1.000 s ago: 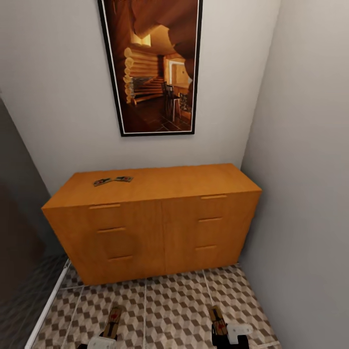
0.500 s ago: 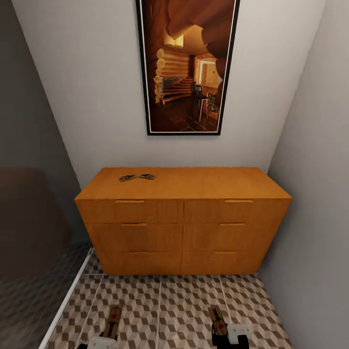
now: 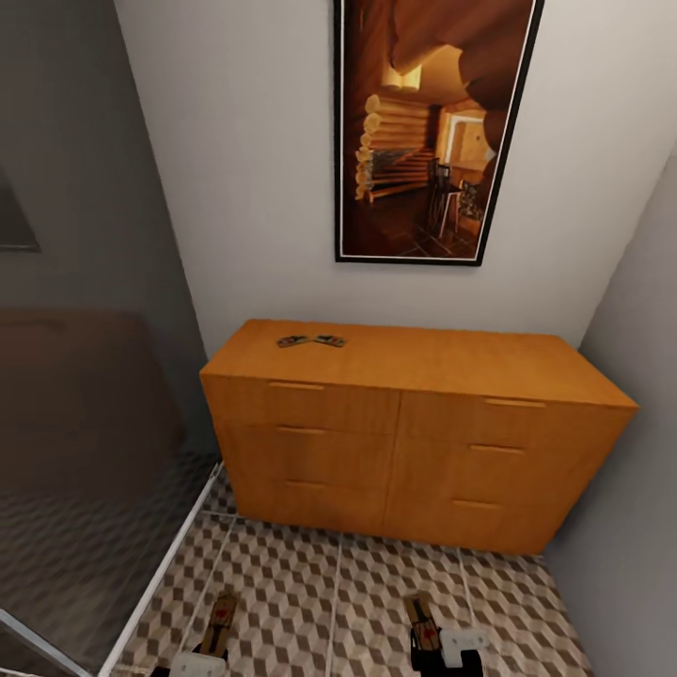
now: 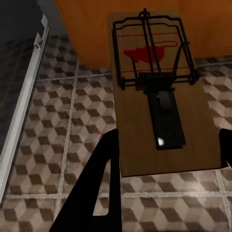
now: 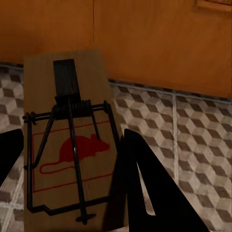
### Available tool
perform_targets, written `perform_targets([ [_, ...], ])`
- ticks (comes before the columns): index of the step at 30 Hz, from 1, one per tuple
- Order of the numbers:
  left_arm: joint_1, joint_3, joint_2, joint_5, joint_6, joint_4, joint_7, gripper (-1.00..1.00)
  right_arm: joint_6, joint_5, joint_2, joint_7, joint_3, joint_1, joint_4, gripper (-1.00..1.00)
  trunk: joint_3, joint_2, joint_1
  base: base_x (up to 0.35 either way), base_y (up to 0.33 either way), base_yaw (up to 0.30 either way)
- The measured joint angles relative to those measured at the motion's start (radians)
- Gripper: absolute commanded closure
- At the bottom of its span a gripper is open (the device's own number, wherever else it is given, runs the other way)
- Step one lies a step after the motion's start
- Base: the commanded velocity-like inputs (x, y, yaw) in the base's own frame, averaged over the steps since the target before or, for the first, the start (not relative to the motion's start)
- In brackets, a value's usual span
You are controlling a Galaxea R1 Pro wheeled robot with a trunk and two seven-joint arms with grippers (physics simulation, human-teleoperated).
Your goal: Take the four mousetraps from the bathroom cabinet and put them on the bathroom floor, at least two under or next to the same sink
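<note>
— Jaws first: what are they doing?

— Both are clamped on something. The left gripper (image 4: 164,169) has a mousetrap (image 4: 155,92) pinched between its two dark fingers (image 4: 99,188), the board lying flat and reaching out past the tips, wire spring and red mouse mark facing up. The right gripper (image 5: 67,179) holds a second mousetrap (image 5: 67,145) the same way, one finger (image 5: 145,188) pressed against the board's edge.

— And from the head camera?

— Both held boards show at the near edge, the left one (image 3: 218,625) and the right one (image 3: 422,621), each sticking forward from its gripper above the floor (image 3: 329,602).

— Where are the other two?

— On top of the cabinet (image 3: 414,442), at its far left corner. Two mousetraps (image 3: 311,340) lie flat there, end to end and just touching or nearly so; too small to tell which.

— What about the room?

— Tiles with a brown, beige and white cube pattern, pale grout. The orange wooden cabinet stands against the far wall with two columns of drawer fronts and slim bar handles. A tall black-framed picture (image 3: 428,132) of a log-cabin interior hangs above it. A grey wall (image 3: 630,376) closes the right side, just beside the cabinet's end. To the left, a glass panel (image 3: 85,451) with a pale metal bottom rail (image 3: 165,574) runs from the near edge up toward the cabinet's left corner.
</note>
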Motion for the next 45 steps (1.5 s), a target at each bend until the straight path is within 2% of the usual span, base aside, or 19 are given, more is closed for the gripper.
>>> perform_targets([
  [45,0.000,0.000,-0.006,0.000,0.000,0.000,0.000,1.00,0.000,0.001,-0.001,-0.001,0.000,0.000,0.000,1.00,0.000,0.000,0.000,0.000,0.000,0.286],
])
